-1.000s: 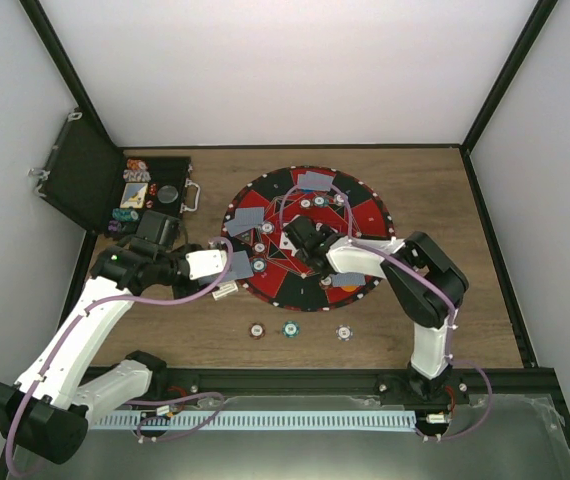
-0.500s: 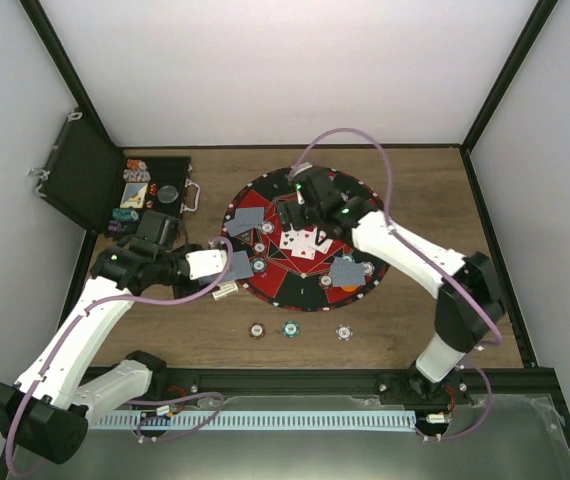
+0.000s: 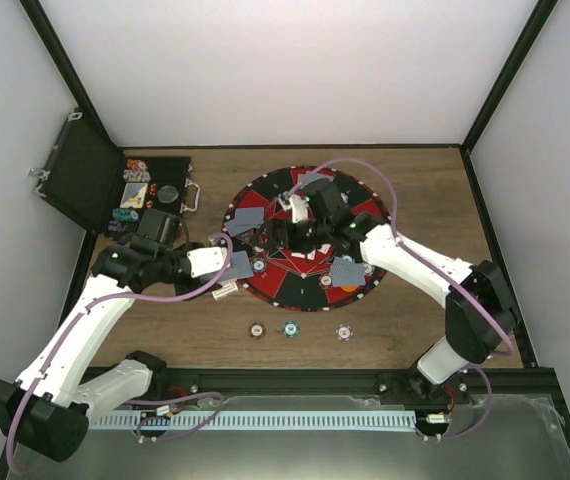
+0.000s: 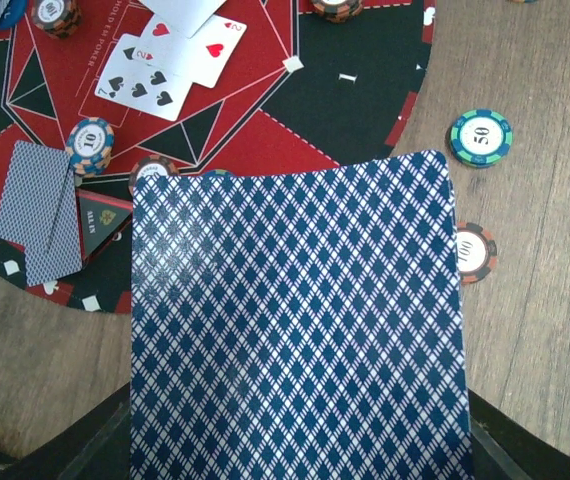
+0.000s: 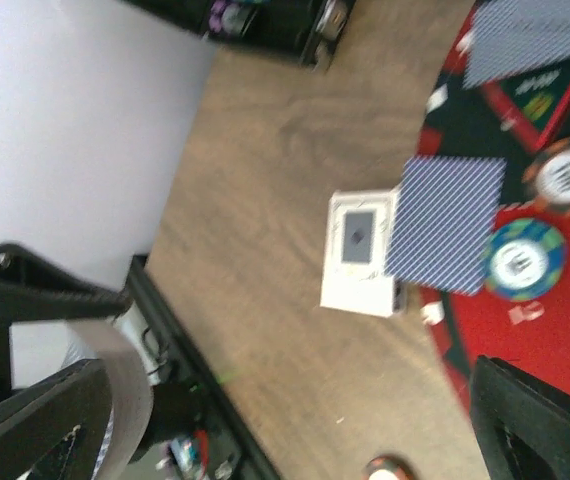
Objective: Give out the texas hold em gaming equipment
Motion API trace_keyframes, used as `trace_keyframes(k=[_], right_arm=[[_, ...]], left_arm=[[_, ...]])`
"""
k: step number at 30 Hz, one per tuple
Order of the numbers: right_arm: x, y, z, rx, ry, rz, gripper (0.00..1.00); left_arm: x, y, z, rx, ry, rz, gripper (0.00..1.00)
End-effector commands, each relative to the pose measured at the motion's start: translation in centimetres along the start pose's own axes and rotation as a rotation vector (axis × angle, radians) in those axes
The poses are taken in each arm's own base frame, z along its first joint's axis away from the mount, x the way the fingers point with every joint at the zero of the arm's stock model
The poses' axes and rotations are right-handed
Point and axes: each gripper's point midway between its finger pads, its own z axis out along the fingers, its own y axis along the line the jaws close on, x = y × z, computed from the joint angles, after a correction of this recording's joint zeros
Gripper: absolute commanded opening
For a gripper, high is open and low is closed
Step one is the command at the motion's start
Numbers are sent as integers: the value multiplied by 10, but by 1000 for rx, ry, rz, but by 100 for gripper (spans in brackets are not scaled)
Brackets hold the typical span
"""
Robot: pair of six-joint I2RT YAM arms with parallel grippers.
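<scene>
Left gripper clamps a deck of blue-backed playing cards at lower centre of frame; right gripper appears spread wide, empty, above the bench.

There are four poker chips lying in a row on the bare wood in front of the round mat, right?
Not quite: three, not four. The top external view shows a left chip, middle chip and right chip in a row on the bare wood in front of the round mat.
</scene>
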Motion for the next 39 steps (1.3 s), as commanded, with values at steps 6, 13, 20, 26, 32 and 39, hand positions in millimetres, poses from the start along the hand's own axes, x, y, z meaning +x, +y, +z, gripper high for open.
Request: trace_keyframes(k=[6, 13, 20, 26, 32, 39], right_arm=[[34, 52, 19, -270, 113, 128, 93], [49, 66, 32, -337, 161, 159, 90], [58, 75, 44, -402, 197, 190, 88], [65, 84, 63, -430, 240, 217, 86], [66, 84, 78, -434, 273, 229, 82], [66, 60, 81, -374, 262, 261, 77]], left_arm=[[-22, 9, -8, -13, -79, 9, 7], [-21, 8, -9, -17, -73, 12, 7], [-20, 7, -7, -8, -71, 8, 7], [-20, 7, -7, -9, -70, 11, 7], [-21, 6, -9, -11, -73, 11, 7], [-18, 4, -9, -14, -67, 14, 7]])
